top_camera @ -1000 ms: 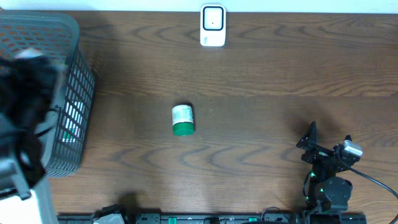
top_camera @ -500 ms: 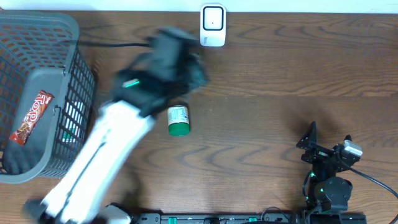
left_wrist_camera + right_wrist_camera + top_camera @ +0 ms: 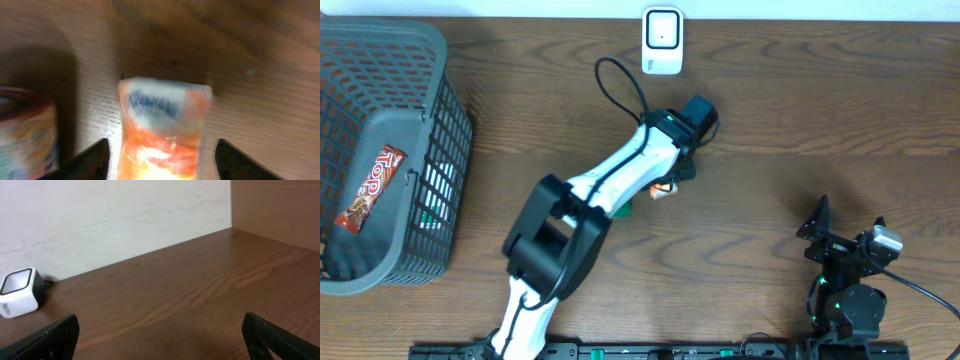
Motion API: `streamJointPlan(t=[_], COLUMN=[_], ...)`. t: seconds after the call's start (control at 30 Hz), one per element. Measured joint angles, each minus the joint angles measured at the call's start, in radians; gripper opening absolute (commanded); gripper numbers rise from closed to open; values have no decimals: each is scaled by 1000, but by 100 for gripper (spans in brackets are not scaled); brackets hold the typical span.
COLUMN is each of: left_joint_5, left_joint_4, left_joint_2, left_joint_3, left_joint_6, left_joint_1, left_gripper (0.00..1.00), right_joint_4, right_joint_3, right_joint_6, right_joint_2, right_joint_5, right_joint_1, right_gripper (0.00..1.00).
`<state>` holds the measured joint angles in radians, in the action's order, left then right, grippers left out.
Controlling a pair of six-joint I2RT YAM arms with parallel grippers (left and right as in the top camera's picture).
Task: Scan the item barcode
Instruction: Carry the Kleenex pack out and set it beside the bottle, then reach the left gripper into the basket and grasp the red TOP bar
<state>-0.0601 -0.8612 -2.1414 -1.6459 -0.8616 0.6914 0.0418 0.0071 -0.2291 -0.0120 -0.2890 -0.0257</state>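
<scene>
Left end effector (image 3: 162,152) open astride orange packet (image 3: 162,120) (gaps both sides); right end effector (image 3: 160,332) spread wide.

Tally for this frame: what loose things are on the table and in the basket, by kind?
Basket: 1
Barcode scanner: 1
Red candy bar, in the basket: 1
Green-and-white item behind the basket mesh: 1
Green-capped bottle, mostly hidden: 1
Orange-and-white packet: 1
Total: 6

We see our right gripper (image 3: 165,336) spread wide over the brown desk (image 3: 175,300), with a white scanner (image 3: 17,299) by the wall (image 3: 100,215).
</scene>
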Motion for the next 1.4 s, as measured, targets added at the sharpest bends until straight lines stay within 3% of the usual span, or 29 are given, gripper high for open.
streamJointPlan(t=[0.23, 0.43, 0.6, 0.73, 0.87, 1.0, 1.2, 1.4], left_joint_5=[-47, -184, -264, -307, -248, -123, -27, -37], left_joint_4=[-87, -163, -156, -261, -361, -422, -471, -444], left_joint_2=[39, 343, 692, 849, 812, 669, 451, 334], left_joint_3=[-24, -236, -356, -377, -358, -311, -277, -277], left_joint_6=[104, 294, 367, 355, 324, 322, 362, 375], left_joint_1=[-4, -108, -379, -713, -973, -1126, -1204, -1231], left_gripper=[96, 98, 98, 98, 98, 98, 98, 98], right_joint_4=[0, 0, 0, 0, 0, 0, 0, 0], right_joint_3=[0, 0, 0, 0, 0, 0, 0, 0], right_joint_6=[0, 0, 0, 0, 0, 0, 0, 0], right_joint_2=[0, 0, 0, 0, 0, 0, 0, 0], right_joint_5=[0, 0, 0, 0, 0, 0, 0, 0], right_joint_1=[0, 0, 0, 0, 0, 0, 0, 0], right_gripper=[99, 99, 99, 99, 99, 99, 99, 99])
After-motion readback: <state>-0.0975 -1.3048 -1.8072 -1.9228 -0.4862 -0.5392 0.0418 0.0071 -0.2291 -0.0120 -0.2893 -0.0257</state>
